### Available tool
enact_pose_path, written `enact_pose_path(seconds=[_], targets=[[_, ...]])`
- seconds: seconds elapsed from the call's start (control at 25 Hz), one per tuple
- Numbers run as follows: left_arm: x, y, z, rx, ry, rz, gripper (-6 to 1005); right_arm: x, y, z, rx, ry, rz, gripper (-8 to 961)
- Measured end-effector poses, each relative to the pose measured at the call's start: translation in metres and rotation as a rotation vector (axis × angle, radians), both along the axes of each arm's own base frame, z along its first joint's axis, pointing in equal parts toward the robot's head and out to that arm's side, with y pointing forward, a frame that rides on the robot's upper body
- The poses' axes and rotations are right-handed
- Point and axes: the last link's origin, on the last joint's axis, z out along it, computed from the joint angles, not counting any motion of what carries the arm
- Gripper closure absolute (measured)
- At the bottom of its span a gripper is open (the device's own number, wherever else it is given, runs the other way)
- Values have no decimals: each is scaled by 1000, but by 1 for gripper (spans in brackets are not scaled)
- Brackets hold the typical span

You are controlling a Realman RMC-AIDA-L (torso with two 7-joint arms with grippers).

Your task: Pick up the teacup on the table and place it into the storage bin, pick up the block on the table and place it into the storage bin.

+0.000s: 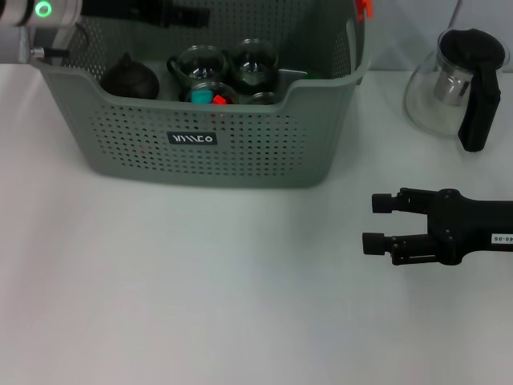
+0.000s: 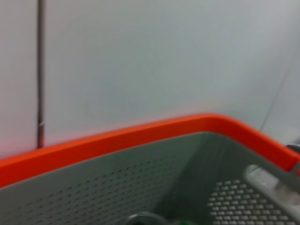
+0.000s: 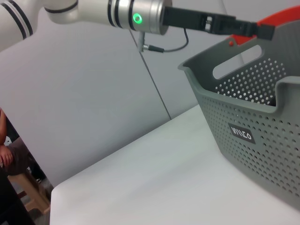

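The grey-green perforated storage bin (image 1: 256, 152) stands at the back of the white table. Inside it are two glass teacups (image 1: 200, 64) (image 1: 255, 61), and a third glass holds a teal and red block (image 1: 208, 98). My left gripper (image 1: 196, 14) hovers above the bin's back left part; the right wrist view shows the left gripper (image 3: 260, 29) over the bin (image 3: 253, 112) near its orange rim. The left wrist view looks down at that orange rim (image 2: 140, 136). My right gripper (image 1: 378, 222) rests low over the table to the bin's right, open and holding nothing.
A dark round teapot (image 1: 128, 78) sits in the bin's left part. A glass pitcher with a black handle (image 1: 461, 84) stands at the back right of the table. A grey wall rises behind the table.
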Motion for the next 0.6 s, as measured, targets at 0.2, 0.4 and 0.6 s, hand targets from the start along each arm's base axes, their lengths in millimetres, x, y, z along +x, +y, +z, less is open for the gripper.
enact_pose_path(seconds=[0.2,0.4,0.6], targets=[[25,-32,13,-138,-68,-134,115,0,1,2,3,-1,1,6],[27,-82,8,-283,-143,-353,102,0,4,5,24,-1,7,6],[4,-120,-12,-361,-159,-477,88,-4,5,3,37,4,41,6]])
